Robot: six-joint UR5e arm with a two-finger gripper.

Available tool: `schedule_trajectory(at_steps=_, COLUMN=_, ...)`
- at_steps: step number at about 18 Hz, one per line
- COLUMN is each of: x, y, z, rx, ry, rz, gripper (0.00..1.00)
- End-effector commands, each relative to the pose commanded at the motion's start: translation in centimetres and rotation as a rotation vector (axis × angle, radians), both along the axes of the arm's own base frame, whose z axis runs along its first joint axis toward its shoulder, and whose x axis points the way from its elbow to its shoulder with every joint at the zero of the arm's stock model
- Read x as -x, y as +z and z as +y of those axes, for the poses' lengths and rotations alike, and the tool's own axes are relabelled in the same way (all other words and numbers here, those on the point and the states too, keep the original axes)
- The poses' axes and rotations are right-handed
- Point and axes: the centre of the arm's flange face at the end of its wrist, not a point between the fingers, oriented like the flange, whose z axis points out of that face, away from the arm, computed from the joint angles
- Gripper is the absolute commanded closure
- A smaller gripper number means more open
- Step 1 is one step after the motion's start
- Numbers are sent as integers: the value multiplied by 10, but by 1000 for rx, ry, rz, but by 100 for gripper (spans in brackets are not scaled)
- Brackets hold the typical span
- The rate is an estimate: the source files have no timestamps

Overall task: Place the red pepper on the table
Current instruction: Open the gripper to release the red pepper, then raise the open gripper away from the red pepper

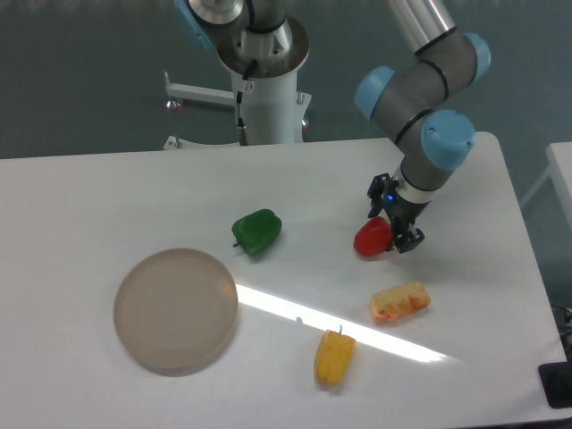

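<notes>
Red pepper (371, 237) sits in the opening gripper (391, 229).

Gripper (386, 234) releasing red pepper (371, 238) low over white worktop (107, 188), green pepper (256, 231) lying left, round beige plate (175, 309) front-left, yellow pepper (333, 357) and orange piece (399, 302) sitting nearer camera.

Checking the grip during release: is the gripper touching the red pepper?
Touching. The fixed camera shows the gripper with its dark fingers pressed against the right side of the red pepper, no gap visible between them.
</notes>
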Motion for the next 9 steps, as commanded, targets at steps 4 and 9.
schedule_trajectory(at_steps=4, x=7, y=10, z=0, rx=-12, ry=6, rz=16, gripper=0)
schedule_trajectory(at_steps=9, x=21, y=36, z=4, rx=-32, ry=10, rz=61, gripper=0)
